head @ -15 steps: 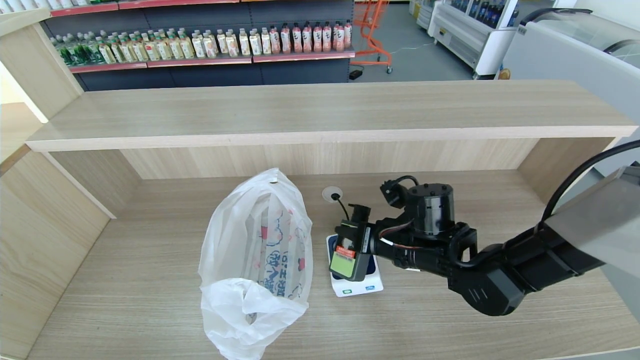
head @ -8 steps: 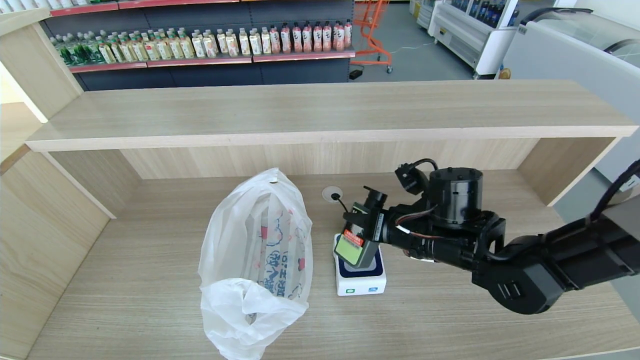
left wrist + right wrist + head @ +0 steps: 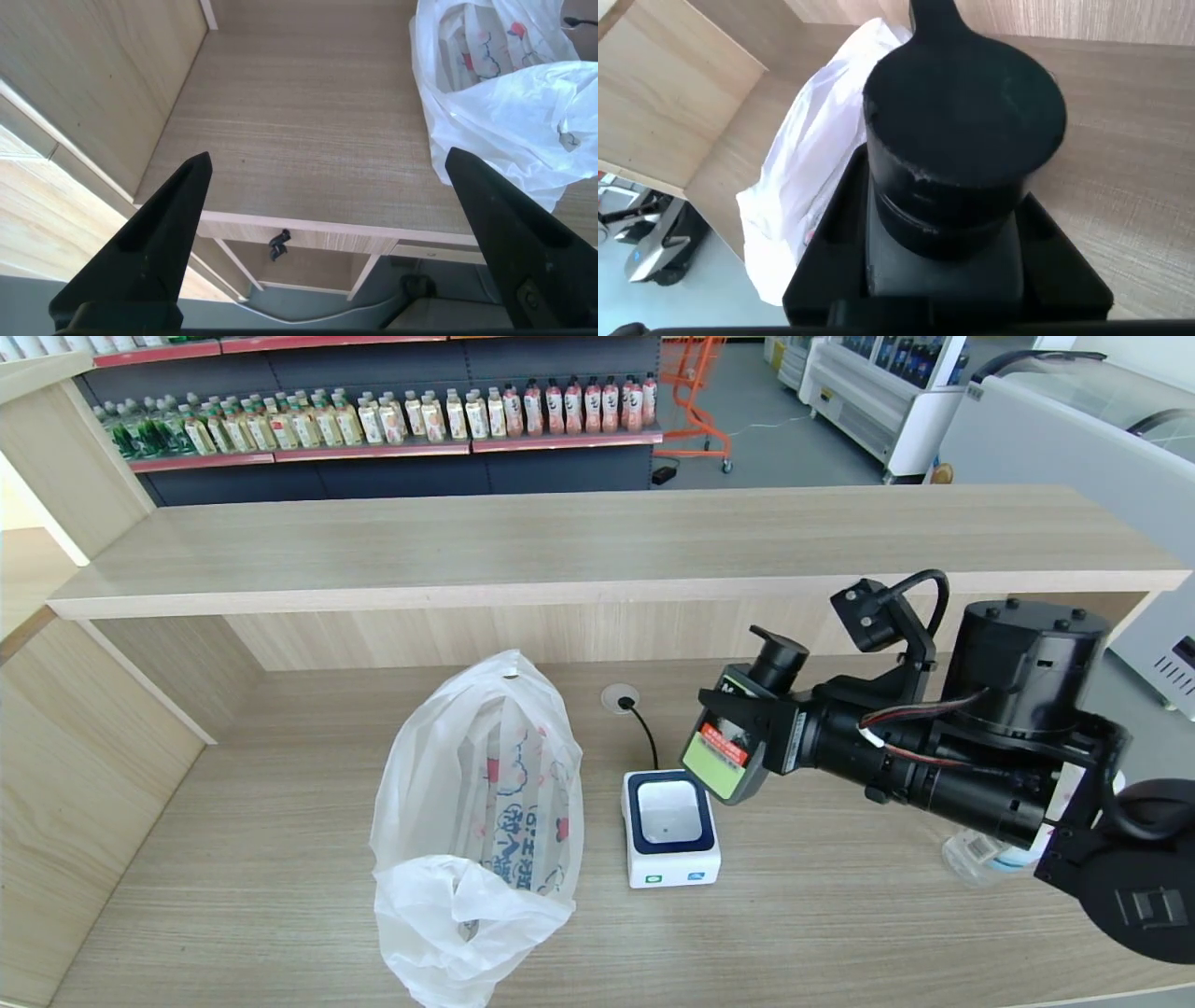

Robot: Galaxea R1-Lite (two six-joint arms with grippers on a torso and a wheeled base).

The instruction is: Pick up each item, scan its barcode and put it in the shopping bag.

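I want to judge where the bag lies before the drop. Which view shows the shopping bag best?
The head view: the whole shopping bag is in frame. The left wrist view catches one end of it; the right wrist view, one side.

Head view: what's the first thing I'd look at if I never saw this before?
Probably the big black right gripper, holding a dark bottle with a green and red label in the air beside the white scanner. Then the puffy white shopping bag, standing on the wooden counter on the scanner's other side.
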